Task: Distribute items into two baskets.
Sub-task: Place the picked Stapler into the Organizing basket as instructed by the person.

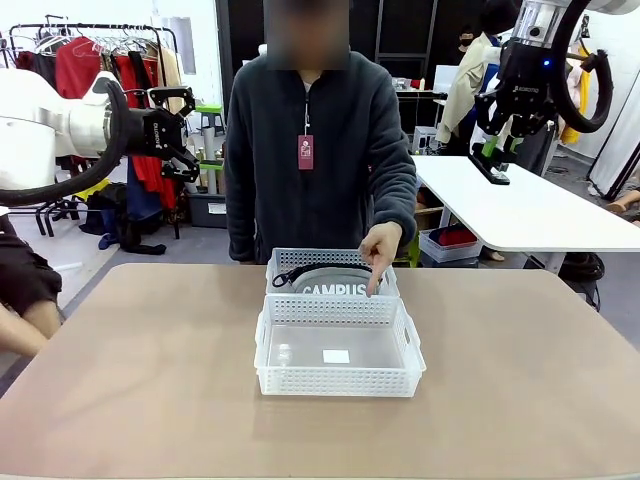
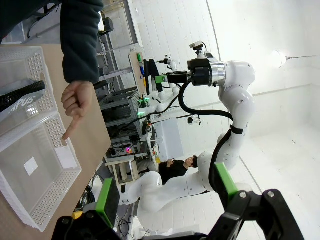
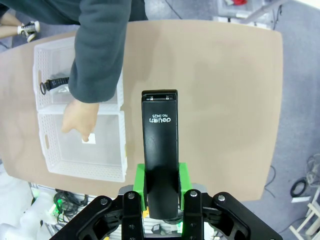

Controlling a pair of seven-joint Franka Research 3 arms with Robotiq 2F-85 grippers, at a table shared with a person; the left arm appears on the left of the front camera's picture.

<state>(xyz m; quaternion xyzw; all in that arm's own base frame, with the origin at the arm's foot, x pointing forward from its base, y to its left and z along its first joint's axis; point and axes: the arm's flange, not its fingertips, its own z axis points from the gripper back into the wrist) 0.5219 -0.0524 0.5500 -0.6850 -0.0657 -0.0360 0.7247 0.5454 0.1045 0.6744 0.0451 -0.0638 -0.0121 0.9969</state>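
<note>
My right gripper (image 3: 161,197) is clamped on the black stapler (image 3: 160,150), the green pads (image 3: 140,186) pressing its two flanks, and holds it high above the table (image 1: 520,400) at the robot's right. In the right wrist view the stapler's long axis runs from 6 o'clock to 12 o'clock, straight out along my fingers, its free end at 12. The larger basket (image 3: 82,172) lies toward 9 o'clock from the stapler, well apart and far below; its bed carries only a white label (image 1: 336,356). The smaller basket (image 1: 285,262) touches its far side and holds the grey pouch (image 1: 335,285), black strap (image 3: 52,83) on top. The person's hand (image 1: 380,250) points a finger down into the larger basket; I judge this marks the larger basket as the drop target. My right arm holds the item, so the coming move is its own: across toward 9 o'clock, then down. My left gripper (image 2: 165,200) hangs with fingers spread wide, holding nothing, high at the robot's left. Legible writing: "deli" and "No.0425" on the stapler; "CAMPUS" on the pouch; the label's print is too small to read.
</note>
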